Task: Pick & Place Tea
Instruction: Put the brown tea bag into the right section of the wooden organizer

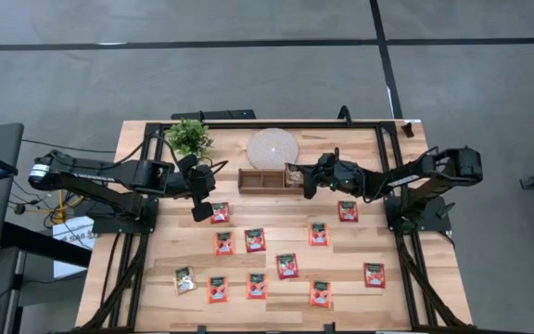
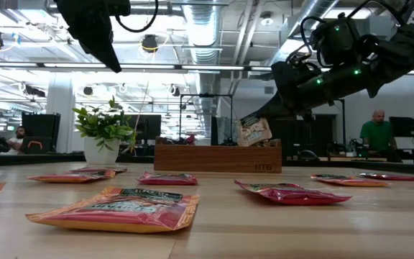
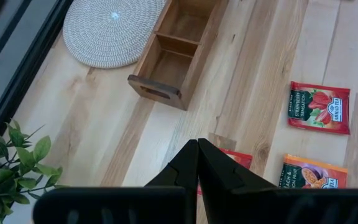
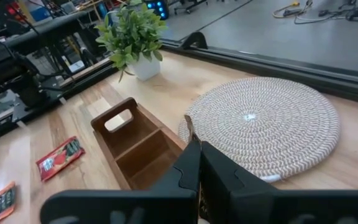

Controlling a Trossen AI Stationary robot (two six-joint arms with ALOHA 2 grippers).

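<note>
Over the left-centre of the high view, the left gripper (image 1: 198,210) hangs pressed together and empty above a red packet (image 1: 220,212). Centre frame, the wooden tray (image 1: 269,180) looks nearly bare, so little seems done. At its right end the right gripper (image 1: 300,176) pinches a tea packet (image 2: 253,132) just over the last compartment. Roughly a dozen packets (image 1: 287,266) still lie across the table (image 1: 156,264). Plant (image 1: 189,137) and woven mat (image 1: 273,147) sit behind, clear of the work.

The right claw (image 1: 297,176) reaches inward with its arm stretched low and nearly level, fingers pinched on a tea packet (image 2: 252,132). The left claw (image 1: 199,208) hangs raised, fingers (image 3: 197,163) pressed together empty, its arm extended behind it, elbow bent.
</note>
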